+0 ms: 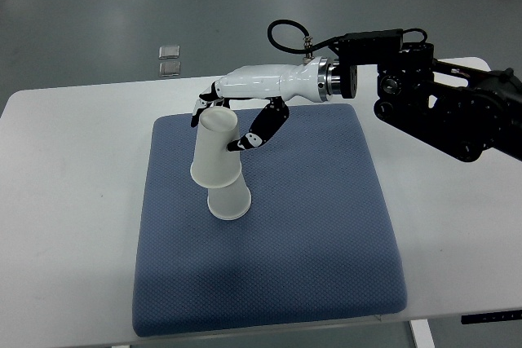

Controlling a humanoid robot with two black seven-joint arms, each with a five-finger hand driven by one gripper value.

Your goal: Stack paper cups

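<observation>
Item: upper paper cup (214,150), white, mouth down, tilted, held above the lower paper cup (229,200), also white and inverted, which stands just below and toward the near side of the hand.
Holder: right hand (232,124), white with black finger joints, its arm entering from the right edge; fingers (201,106) curled round the upper cup's raised base, thumb (259,130) against its right side.
Support: blue mat (318,226) beneath hand and cups, on a white table (65,201).
Beyond the hand, on the floor past the table's far edge: two small square tiles (170,59).
</observation>
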